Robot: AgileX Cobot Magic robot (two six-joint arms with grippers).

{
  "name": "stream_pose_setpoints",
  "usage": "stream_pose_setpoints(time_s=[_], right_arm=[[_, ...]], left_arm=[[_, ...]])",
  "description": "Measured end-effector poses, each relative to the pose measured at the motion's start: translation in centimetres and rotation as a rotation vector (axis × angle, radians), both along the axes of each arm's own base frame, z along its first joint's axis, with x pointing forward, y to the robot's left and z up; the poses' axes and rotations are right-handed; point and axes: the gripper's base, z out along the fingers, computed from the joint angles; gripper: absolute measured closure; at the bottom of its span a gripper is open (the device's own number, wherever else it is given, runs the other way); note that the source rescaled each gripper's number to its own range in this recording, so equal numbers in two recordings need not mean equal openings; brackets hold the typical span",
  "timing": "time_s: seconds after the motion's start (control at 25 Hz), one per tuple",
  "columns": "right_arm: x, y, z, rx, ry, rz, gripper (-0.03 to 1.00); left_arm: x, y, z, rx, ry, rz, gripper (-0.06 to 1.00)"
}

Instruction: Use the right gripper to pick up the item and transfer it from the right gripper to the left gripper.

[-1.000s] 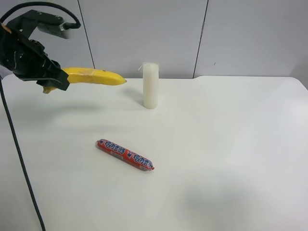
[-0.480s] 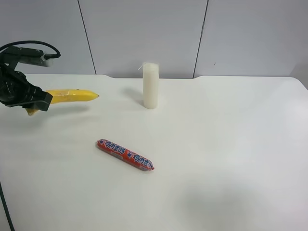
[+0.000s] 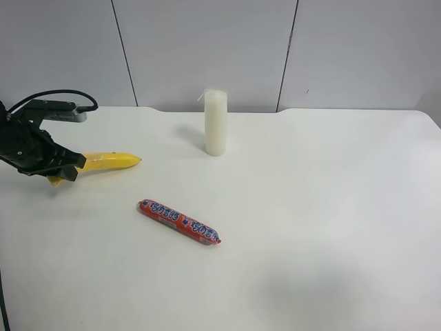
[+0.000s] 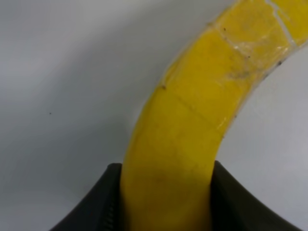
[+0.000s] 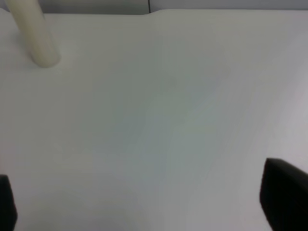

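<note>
Three objects are showing on the white desk (image 3: 310,227) in the exterior high view: a banana (image 3: 110,162), a red printed sausage stick (image 3: 178,222) and a white upright candle (image 3: 216,123). The left end effector (image 3: 65,167), on the black arm at that view's left edge with a black cable looping above it, is clamping the banana near its stem end; the left wrist view is confirming this, with both black fingers (image 4: 98,207) pressing against the yellow peel (image 4: 192,144) on either side. The banana is lying roughly level, its free tip pointing toward the candle, low over the desk near the far left; whether it is touching the surface cannot be told, though a thin shadow is sitting directly beneath it. A pale scuffed patch is showing on the peel in the left wrist view. The sausage stick is lying flat and diagonal, apart from both the banana and the candle. The candle is standing upright near the desk's far edge. The right end effector (image 5: 144,202) is standing with its two fingers wide apart, holding nothing, with only bare desk between them and the candle (image 5: 33,33) visible well beyond. The right arm is falling outside the exterior high view.
</note>
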Motion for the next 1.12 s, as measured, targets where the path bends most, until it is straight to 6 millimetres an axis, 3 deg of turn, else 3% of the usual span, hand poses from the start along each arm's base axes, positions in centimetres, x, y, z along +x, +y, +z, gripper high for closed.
stream_pose_setpoints(time_s=[0.36,0.4,0.44,0.52,0.6,0.64,1.12], right_arm=[[0.00,0.00,0.00,0.000,0.000,0.000,-0.03],[0.00,0.00,0.00,0.000,0.000,0.000,-0.03],[0.00,0.00,0.00,0.000,0.000,0.000,-0.03],[0.00,0.00,0.00,0.000,0.000,0.000,-0.03],[0.00,0.00,0.00,0.000,0.000,0.000,-0.03],[0.00,0.00,0.00,0.000,0.000,0.000,-0.03],[0.00,0.00,0.00,0.000,0.000,0.000,-0.03]], left_arm=[[0.01,0.00,-0.09,-0.002,0.002,0.002,0.92],[0.01,0.00,-0.09,-0.002,0.002,0.002,0.87],[0.02,0.00,-0.08,-0.001,0.001,0.003,0.73],[0.13,0.03,-0.03,-0.002,-0.012,0.011,0.25],[0.30,0.08,0.05,0.000,-0.033,0.019,0.05],[0.32,0.09,0.06,0.001,-0.035,0.019,0.00],[0.26,0.07,0.22,-0.001,-0.033,0.018,-0.05]])
